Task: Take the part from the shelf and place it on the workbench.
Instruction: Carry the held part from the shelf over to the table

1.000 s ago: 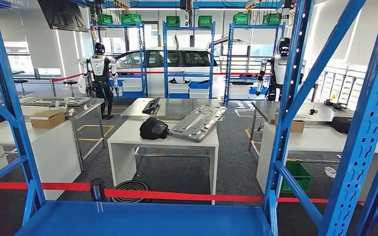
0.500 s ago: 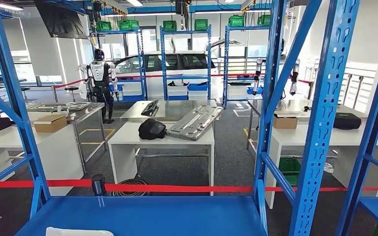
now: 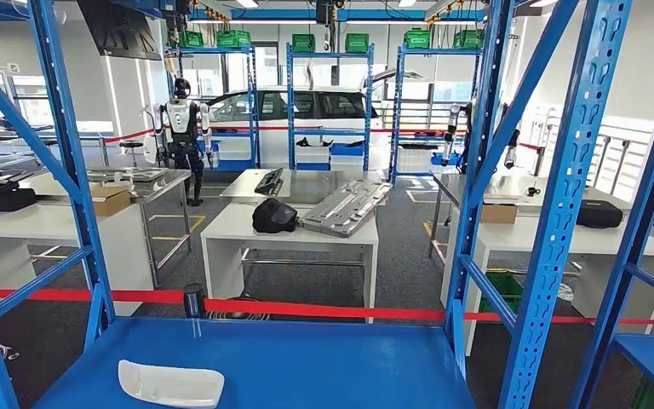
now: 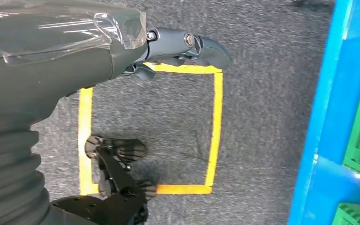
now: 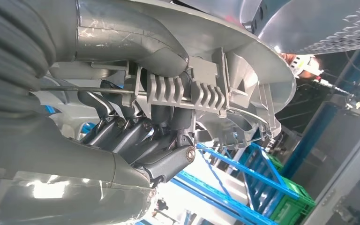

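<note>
In the right wrist view my right hand (image 5: 140,140) grips a large light-grey moulded part (image 5: 225,61) with ribs and clips; its dark fingers (image 5: 168,157) curl around the part's inner edge. A white curved piece (image 3: 170,383) shows low on the blue shelf board (image 3: 306,366) in the head view; I cannot tell whether it is the same part. My left hand (image 4: 178,44) hangs over the grey floor, holding nothing, fingers loosely apart. A white workbench (image 3: 289,230) stands beyond the shelf.
Blue shelf uprights (image 3: 562,187) and diagonal braces (image 3: 68,153) frame the head view. A red tape barrier (image 3: 324,310) runs behind the shelf. The workbench carries a black bag (image 3: 274,216) and a grey metal panel (image 3: 345,207). Another robot (image 3: 181,128) stands far back.
The head camera has shifted, so the whole scene moved. The white piece on the shelf board has come further into view at the lower left.
</note>
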You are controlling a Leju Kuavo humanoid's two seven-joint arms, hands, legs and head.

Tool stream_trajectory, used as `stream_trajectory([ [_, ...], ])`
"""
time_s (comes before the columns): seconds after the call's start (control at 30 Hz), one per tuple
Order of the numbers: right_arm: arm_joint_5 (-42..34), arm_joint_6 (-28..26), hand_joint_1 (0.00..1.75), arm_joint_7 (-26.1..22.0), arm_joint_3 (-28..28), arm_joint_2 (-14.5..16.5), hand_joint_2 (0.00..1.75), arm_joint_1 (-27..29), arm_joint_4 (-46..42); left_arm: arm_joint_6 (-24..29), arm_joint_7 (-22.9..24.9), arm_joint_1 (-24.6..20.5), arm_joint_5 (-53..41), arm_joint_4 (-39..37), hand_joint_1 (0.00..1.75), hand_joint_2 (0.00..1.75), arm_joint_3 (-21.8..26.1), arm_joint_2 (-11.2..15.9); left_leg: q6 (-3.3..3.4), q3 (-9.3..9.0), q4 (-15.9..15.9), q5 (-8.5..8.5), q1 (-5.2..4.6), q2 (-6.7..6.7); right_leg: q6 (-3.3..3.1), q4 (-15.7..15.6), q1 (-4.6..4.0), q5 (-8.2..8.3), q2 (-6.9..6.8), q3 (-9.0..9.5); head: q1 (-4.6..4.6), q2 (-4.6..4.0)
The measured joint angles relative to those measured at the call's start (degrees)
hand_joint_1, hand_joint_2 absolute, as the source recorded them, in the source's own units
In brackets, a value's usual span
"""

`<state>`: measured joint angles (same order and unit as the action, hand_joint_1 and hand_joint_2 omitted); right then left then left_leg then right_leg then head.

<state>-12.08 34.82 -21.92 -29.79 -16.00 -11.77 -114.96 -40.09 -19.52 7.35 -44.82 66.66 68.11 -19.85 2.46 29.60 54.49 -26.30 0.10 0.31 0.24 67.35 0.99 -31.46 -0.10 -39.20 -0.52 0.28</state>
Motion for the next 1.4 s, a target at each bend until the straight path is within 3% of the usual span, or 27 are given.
stream_trajectory([
  [0.03,0.07,-0.04,1.68,0.01,0.0,-0.03,1.75,0.02,0.01,0.0,0.0,-0.01,-0.01,-0.02,0.0,1.75,0.01,0.0,0.02,0.92,0.06,0.75,-0.07,0.04,0.18,3.78,0.02,-1.59,0.0,-0.78,0.03,0.0],
  [0.1,0.38,-0.17,1.68,0.04,-0.01,-0.08,1.75,0.02,0.03,0.04,-0.03,-0.07,-0.1,-0.14,0.0,1.75,0.02,0.0,-0.06,2.78,0.24,2.17,-0.15,0.14,1.3,6.92,0.03,-0.97,0.01,-0.01,0.09,0.0],
  [0.13,0.62,-0.25,1.68,0.05,-0.02,-0.09,1.75,0.01,0.04,0.09,-0.07,-0.09,-0.17,-0.25,0.0,1.75,0.02,-0.01,-0.17,3.72,0.41,2.81,-0.15,0.18,1.89,5.42,0.04,0.54,0.0,1.9,0.1,0.0],
  [0.2,1.15,-0.32,1.68,-0.05,-0.04,-0.12,1.75,-0.12,0.06,0.23,-0.32,-0.16,-0.29,-0.45,0.0,1.75,0.02,-0.02,-0.55,5.35,1.11,3.77,-0.22,0.23,2.12,-3.17,-0.07,2.07,-0.32,8.39,0.16,0.0],
  [0.27,1.68,-0.33,1.68,-0.49,-0.11,-0.16,1.75,-0.29,0.02,0.38,-0.84,-0.21,-0.58,-0.53,0.0,1.75,0.03,-0.01,-1.13,6.3,1.75,4.56,-0.34,0.34,1.13,-10.79,-0.37,0.99,-0.59,13.08,0.12,0.01],
  [0.3,1.89,-0.36,1.68,-0.83,-0.19,-0.2,1.75,-0.36,0.01,0.46,-1.21,-0.25,-0.94,-0.58,0.0,1.75,0.07,0.0,-1.48,6.54,1.85,5.01,-0.36,0.42,0.54,-12.38,-0.56,0.37,-0.57,13.68,0.09,0.01],
  [0.37,2.18,-0.42,1.68,-1.57,-0.34,-0.3,1.75,-0.44,-0.01,0.61,-2.05,-0.36,-1.94,-0.73,0.0,1.75,0.24,0.03,-2.17,6.88,1.86,5.58,-0.18,0.51,-0.41,-12.5,-0.48,1.0,-0.39,12.73,0.07,-0.01],
  [0.4,2.27,-0.45,1.68,-1.85,-0.41,-0.34,1.75,-0.48,-0.01,0.63,-2.39,-0.43,-2.48,-0.81,0.0,1.75,0.37,0.04,-2.52,7.24,2.48,4.61,-0.06,0.43,-0.96,-12.46,-0.37,1.56,-0.34,12.26,0.03,-0.01],
  [0.43,2.34,-0.47,1.68,-2.05,-0.48,-0.37,1.75,-0.51,-0.02,0.63,-2.68,-0.49,-2.89,-0.87,0.0,1.75,0.5,0.06,-2.86,7.77,4.0,2.6,0.04,0.31,-1.4,-12.51,-0.23,2.18,-0.32,11.71,0.01,-0.01],
  [0.5,2.39,-0.5,1.68,-2.26,-0.6,-0.42,1.75,-0.55,-0.02,0.6,-3.06,-0.76,-3.51,-0.96,0.0,1.75,0.83,0.07,-3.45,9.47,10.57,-3.66,0.24,0.04,-1.85,-12.47,-0.19,3.54,-0.16,10.44,-0.14,0.0],
  [0.53,2.44,-0.55,1.68,-2.31,-0.63,-0.45,1.75,-0.54,-0.02,0.55,-3.17,-0.91,-3.71,-1.02,0.0,1.75,0.99,0.07,-3.63,10.24,14.54,-5.94,0.3,-0.02,-1.86,-12.41,-0.22,4.24,-0.08,9.67,-0.16,0.0],
  [0.57,2.53,-0.64,1.68,-2.33,-0.66,-0.48,1.75,-0.52,-0.02,0.48,-3.23,-1.06,-3.98,-1.07,0.0,1.75,1.13,0.07,-3.72,10.54,17.69,-6.92,0.35,-0.07,-1.81,-12.3,-0.27,4.93,0.0,8.84,-0.21,0.0],
  [0.63,2.81,-0.92,1.68,-2.3,-0.66,-0.57,1.75,-0.43,-0.01,0.17,-3.31,-1.2,-4.41,-1.15,0.0,1.75,1.21,0.08,-3.57,8.45,18.26,-4.97,0.37,-0.12,-1.64,-11.96,-0.39,6.06,0.14,7.11,-0.25,0.0],
  [0.7,2.99,-1.07,1.68,-2.27,-0.56,-0.68,1.75,-0.32,-0.01,-0.11,-3.47,-1.23,-4.58,-1.1,0.0,1.75,1.22,0.14,-2.79,2.55,10.96,-2.73,0.24,-0.5,-1.38,-11.59,-0.55,6.94,0.33,5.81,-0.31,0.0],
  [0.77,3.07,-1.07,1.68,-2.29,-0.41,-0.78,1.75,-0.26,-0.01,-0.21,-3.64,-1.25,-4.52,-0.95,0.0,1.75,1.23,0.21,-1.92,-3.02,2.76,-3.37,-0.04,-0.97,-0.86,-11.48,-0.71,7.82,0.41,5.19,-0.31,0.0],
  [0.8,3.11,-1.06,1.68,-2.33,-0.35,-0.83,1.75,-0.24,-0.02,-0.23,-3.73,-1.26,-4.46,-0.86,0.0,1.75,1.23,0.23,-1.56,-4.29,0.62,-3.97,-0.24,-1.1,-0.5,-11.54,-0.66,8.29,0.38,5.06,-0.32,0.0],
  [0.9,3.16,-1.02,1.68,-2.56,-0.31,-0.98,1.75,-0.23,-0.02,-0.24,-3.9,-1.27,-4.34,-0.77,0.0,1.75,1.27,0.15,-0.74,-3.73,-0.42,-2.72,-0.44,-0.72,0.41,-11.8,-0.51,9.42,0.35,4.65,-0.35,-0.01],
  [0.93,3.14,-1.01,1.68,-2.65,-0.29,-1.05,1.75,-0.26,-0.02,-0.26,-3.92,-1.28,-4.32,-0.74,0.0,1.75,1.28,0.11,-0.43,-3.17,-0.69,-1.95,-0.33,-0.5,0.37,-11.0,-0.56,8.54,0.37,4.09,-0.31,-0.02],
  [0.97,3.1,-1.0,1.68,-2.73,-0.27,-1.14,1.75,-0.29,-0.02,-0.33,-3.93,-1.3,-4.3,-0.71,0.0,1.75,1.3,0.08,-0.15,-2.41,-0.93,-1.08,-0.2,-0.28,0.1,-9.06,-0.6,6.61,0.36,3.16,-0.22,-0.02],
  [1.03,2.96,-1.01,1.68,-2.81,-0.25,-1.27,1.75,-0.36,-0.01,-0.54,-3.92,-1.34,-4.22,-0.5,0.0,1.75,1.33,0.05,0.13,-0.6,-0.9,0.43,-0.24,0.0,-0.6,-1.82,-0.55,1.05,0.32,0.76,-0.07,-0.01],
  [1.07,2.9,-1.04,1.68,-2.85,-0.26,-1.32,1.75,-0.37,-0.01,-0.68,-3.86,-1.35,-4.18,-0.31,0.0,1.75,1.37,0.05,0.18,0.46,-0.79,1.18,-0.31,0.12,-0.58,2.11,-0.51,-0.71,0.3,-0.1,0.01,0.0],
  [1.1,2.86,-1.1,1.68,-2.87,-0.26,-1.37,1.75,-0.36,-0.01,-0.79,-3.79,-1.36,-4.14,-0.09,0.0,1.75,1.44,0.05,0.19,1.56,-0.61,1.91,-0.38,0.25,-0.19,4.86,-0.5,-1.07,0.3,-0.27,0.03,0.0],
  [1.17,2.87,-1.29,1.68,-2.95,-0.23,-1.5,1.75,-0.37,-0.02,-0.99,-3.54,-1.37,-4.11,0.35,0.0,1.75,1.64,0.05,0.1,3.82,0.03,3.18,-0.46,0.42,1.01,4.56,-0.51,1.28,0.29,2.34,0.09,0.0],
  [1.2,2.9,-1.38,1.68,-2.99,-0.21,-1.56,1.75,-0.38,-0.05,-1.05,-3.43,-1.37,-4.11,0.55,0.0,1.75,1.73,0.05,-0.03,4.83,0.5,3.7,-0.48,0.44,1.32,1.24,-0.51,2.38,0.23,5.29,0.09,0.0],
  [1.27,2.96,-1.46,1.68,-3.11,-0.16,-1.65,1.75,-0.48,-0.28,-1.14,-3.27,-1.37,-4.14,1.04,0.0,1.75,1.87,0.06,-0.44,6.37,1.5,4.56,-0.66,0.46,0.84,-7.89,-0.67,1.65,0.14,11.78,0.11,0.0],
  [1.3,2.98,-1.46,1.68,-3.18,-0.16,-1.67,1.75,-0.54,-0.43,-1.16,-3.25,-1.36,-4.15,1.26,0.0,1.75,1.94,0.07,-0.67,6.77,1.77,4.97,-0.74,0.48,0.43,-11.08,-0.77,0.72,0.11,13.64,0.07,0.0],
  [1.4,3.01,-1.46,1.68,-3.28,-0.18,-1.68,1.75,-0.61,-0.62,-1.18,-3.26,-1.34,-4.18,1.53,0.0,1.75,2.06,0.07,-0.98,7.06,1.82,5.64,-0.78,0.56,0.03,-12.98,-0.93,-0.06,0.15,14.01,-0.04,0.0],
])
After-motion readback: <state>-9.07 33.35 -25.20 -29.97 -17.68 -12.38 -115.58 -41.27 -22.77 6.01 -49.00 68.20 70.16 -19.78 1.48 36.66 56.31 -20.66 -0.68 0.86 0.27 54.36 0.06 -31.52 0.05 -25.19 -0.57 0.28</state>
